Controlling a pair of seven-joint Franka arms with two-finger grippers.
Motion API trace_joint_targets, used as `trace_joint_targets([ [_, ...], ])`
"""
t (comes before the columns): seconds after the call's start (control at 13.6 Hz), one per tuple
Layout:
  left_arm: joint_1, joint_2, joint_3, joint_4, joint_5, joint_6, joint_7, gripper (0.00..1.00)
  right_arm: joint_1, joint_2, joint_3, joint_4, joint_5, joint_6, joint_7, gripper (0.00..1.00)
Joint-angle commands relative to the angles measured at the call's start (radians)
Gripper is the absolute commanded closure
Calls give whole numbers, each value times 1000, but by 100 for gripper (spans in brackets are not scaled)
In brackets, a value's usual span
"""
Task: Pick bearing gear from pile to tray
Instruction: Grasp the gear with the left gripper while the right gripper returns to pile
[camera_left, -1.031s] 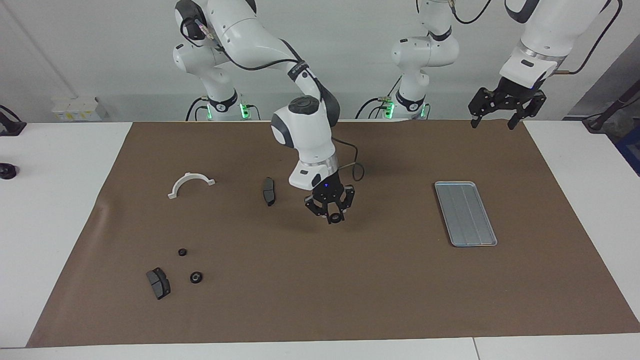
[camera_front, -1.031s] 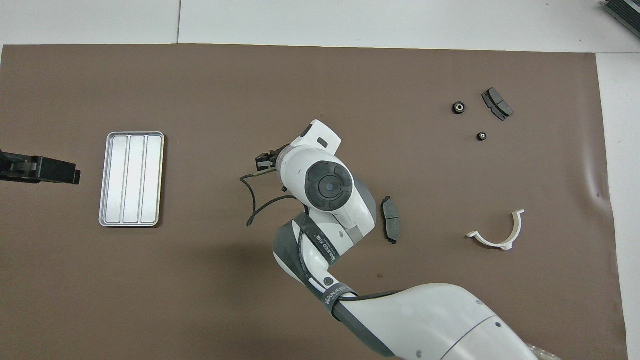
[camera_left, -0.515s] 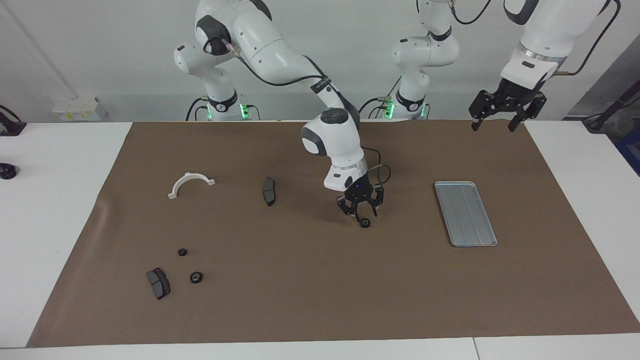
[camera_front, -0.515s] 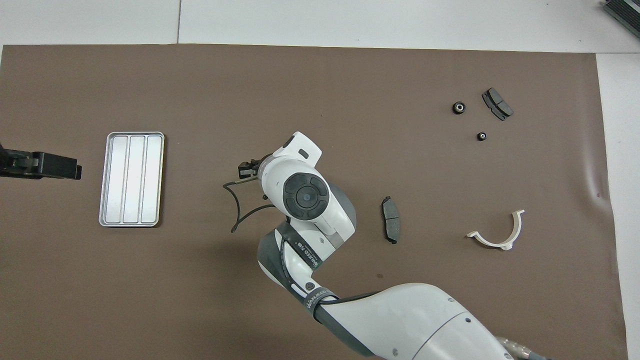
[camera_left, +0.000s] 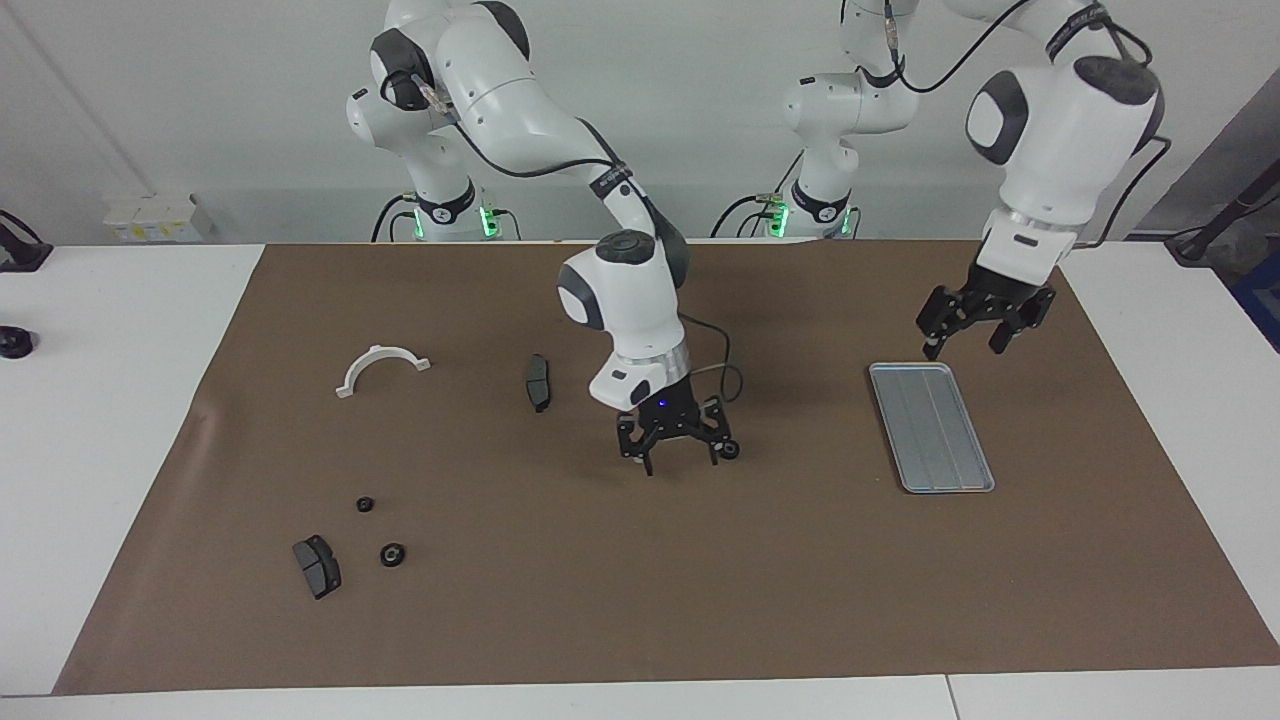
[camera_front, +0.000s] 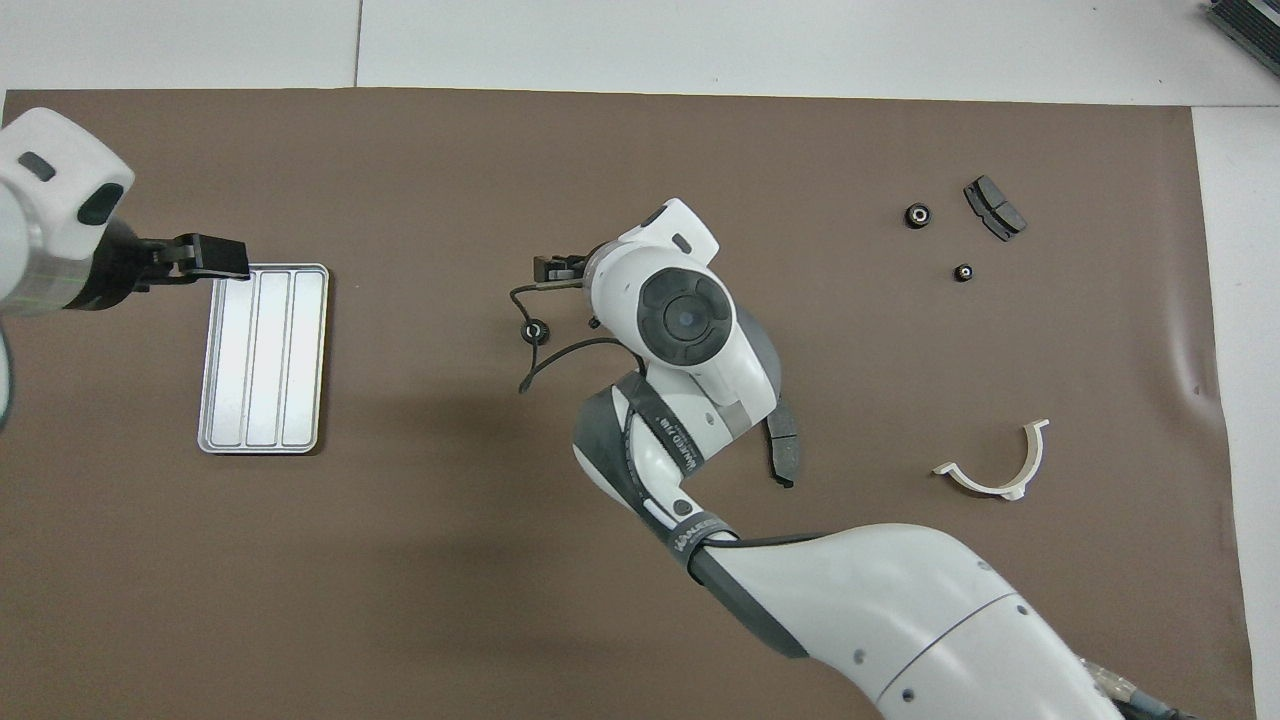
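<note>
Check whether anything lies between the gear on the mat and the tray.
Nothing visible: bare mat lies between gear and tray. The open right claw is beside the gear; the open left claw hangs over the tray.

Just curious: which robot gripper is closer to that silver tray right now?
The left gripper. It hangs open over the tray's end farthest from the robots. The right gripper is open over the brown mat mid-table, well away from the tray, beside a small black gear.
</note>
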Motion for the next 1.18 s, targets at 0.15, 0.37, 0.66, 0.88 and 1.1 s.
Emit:
trace_joint_targets([
  [0.15, -203, 100, 10, -100, 18, 238, -359, 0, -270, -44, 27, 18, 0, -185, -314, 5],
  [0.37, -321, 243, 9, -69, 229, 317, -710, 0, -387, -46, 26, 16, 5, -228, -444, 5],
  [0.66, -408, 351, 9, -41, 245, 381, -842, 0, -468, -25, 27, 10, 5, -227, -507, 9],
  [0.88, -410, 357, 7, -46, 246, 395, -855, 35, -496, 9, 26, 10, 4, -215, -529, 13],
  [1.1, -402, 361, 7, -51, 249, 403, -831, 43, -513, 46, 26, 2, 5, -152, -546, 18],
])
